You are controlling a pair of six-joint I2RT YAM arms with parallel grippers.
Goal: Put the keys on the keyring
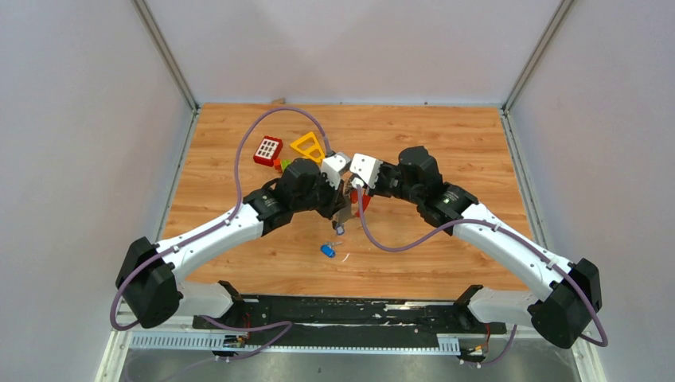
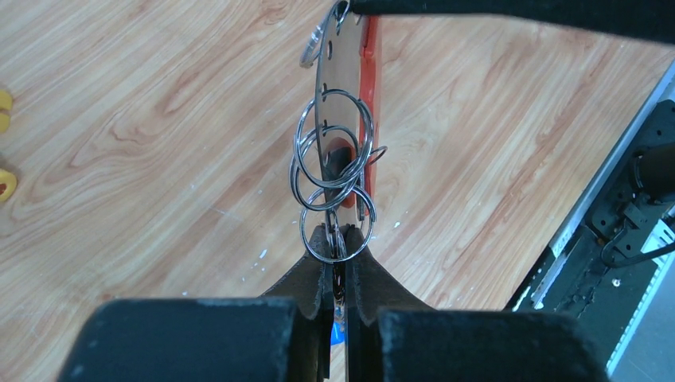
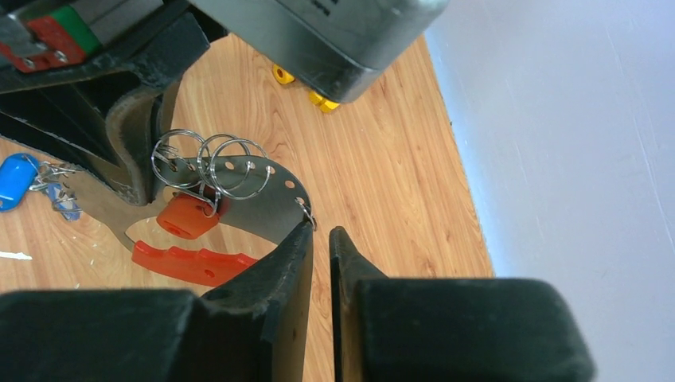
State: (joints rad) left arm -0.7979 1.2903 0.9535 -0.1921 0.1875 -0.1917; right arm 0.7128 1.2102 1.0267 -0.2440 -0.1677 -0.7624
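Observation:
The keyring (image 1: pixel 348 205) is held in the air between both grippers at the table's middle. It is a grey holed strap (image 3: pixel 267 203) with a red clip (image 3: pixel 191 263), several silver split rings (image 2: pixel 330 159) and an orange-red key head (image 3: pixel 187 216) hanging on one ring. My left gripper (image 2: pixel 338 243) is shut on a thin silver key whose ring (image 2: pixel 338 232) circles its fingertips, just below the strap. My right gripper (image 3: pixel 320 231) has its jaws nearly together at the strap's far end. A blue-headed key (image 1: pixel 328 251) lies loose on the table; it also shows in the right wrist view (image 3: pixel 16 179).
A red square block with white buttons (image 1: pixel 268 149), a yellow triangular frame (image 1: pixel 309 147) and a green piece (image 1: pixel 280 165) sit behind the left arm. Yellow pieces show in the wrist views (image 3: pixel 322 101). A black rail (image 1: pixel 342 314) runs along the near edge. Walls enclose the table.

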